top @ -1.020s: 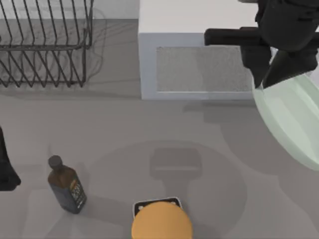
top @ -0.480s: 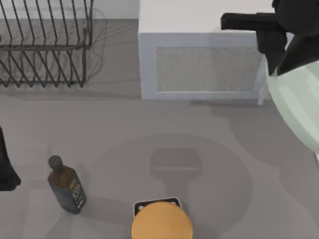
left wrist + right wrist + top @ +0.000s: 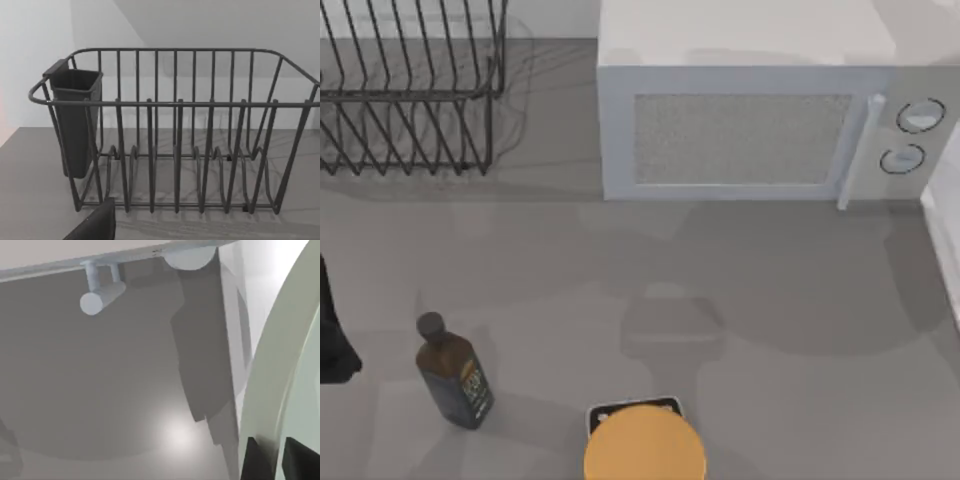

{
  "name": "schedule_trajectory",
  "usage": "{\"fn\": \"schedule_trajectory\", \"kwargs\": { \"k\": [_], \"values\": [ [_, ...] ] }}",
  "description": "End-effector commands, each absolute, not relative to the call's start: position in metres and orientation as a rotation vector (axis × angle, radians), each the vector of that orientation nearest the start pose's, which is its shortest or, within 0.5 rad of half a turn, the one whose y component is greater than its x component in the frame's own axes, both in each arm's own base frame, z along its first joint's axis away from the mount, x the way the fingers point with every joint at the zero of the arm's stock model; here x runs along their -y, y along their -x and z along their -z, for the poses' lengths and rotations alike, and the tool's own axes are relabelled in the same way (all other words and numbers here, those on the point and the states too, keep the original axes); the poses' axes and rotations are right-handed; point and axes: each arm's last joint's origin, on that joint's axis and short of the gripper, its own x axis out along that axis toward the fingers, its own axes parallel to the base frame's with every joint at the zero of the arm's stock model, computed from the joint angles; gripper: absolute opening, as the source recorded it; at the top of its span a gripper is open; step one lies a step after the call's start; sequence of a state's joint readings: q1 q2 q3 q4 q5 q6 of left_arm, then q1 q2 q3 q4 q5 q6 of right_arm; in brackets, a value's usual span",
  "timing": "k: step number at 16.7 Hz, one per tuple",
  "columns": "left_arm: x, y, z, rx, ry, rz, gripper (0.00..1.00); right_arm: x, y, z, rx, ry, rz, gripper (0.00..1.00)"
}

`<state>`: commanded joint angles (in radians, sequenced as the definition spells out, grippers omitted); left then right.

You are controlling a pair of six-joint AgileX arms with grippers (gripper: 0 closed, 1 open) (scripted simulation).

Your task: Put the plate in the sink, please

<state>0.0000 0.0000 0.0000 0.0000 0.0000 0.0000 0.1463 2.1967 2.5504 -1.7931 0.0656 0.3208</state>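
The plate [image 3: 285, 365] is gripped at its rim by the right tool [image 3: 272, 460], its fingers [image 3: 256, 457] closed on it, beside the sink [image 3: 942, 240] rim at the tabletop's [image 3: 720, 290] right edge

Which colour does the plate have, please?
The plate is pale mint-green, best seen in the right wrist view, at the right gripper.

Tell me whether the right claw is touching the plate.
Touching. The right wrist view shows the right claw with its dark fingers pressed against the rim of the plate, one on each side.
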Motion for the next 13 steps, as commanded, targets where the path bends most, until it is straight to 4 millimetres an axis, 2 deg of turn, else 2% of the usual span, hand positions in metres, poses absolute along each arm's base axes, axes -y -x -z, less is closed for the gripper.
{"fn": "schedule_trajectory", "kwargs": {
  "k": [3,6,9,11,13],
  "values": [
    [0.001,-0.106,-0.16,0.0,0.0,0.0,1.0,-0.016,-0.439,-0.321,-1.454,-0.088,0.154,0.0],
    [0.001,-0.106,-0.16,0.0,0.0,0.0,1.0,0.018,-0.47,-0.272,-1.511,-0.055,0.108,0.0],
    [0.001,-0.106,-0.16,0.0,0.0,0.0,1.0,0.032,-0.489,-0.23,-1.556,-0.022,0.038,0.0],
    [0.001,-0.106,-0.16,0.0,0.0,0.0,1.0,0.034,-0.494,-0.218,-1.566,-0.009,0.011,0.0],
    [0.001,-0.106,-0.16,0.0,0.0,0.0,1.0,0.034,-0.494,-0.217,-1.566,-0.008,0.008,0.0]
  ]
}}
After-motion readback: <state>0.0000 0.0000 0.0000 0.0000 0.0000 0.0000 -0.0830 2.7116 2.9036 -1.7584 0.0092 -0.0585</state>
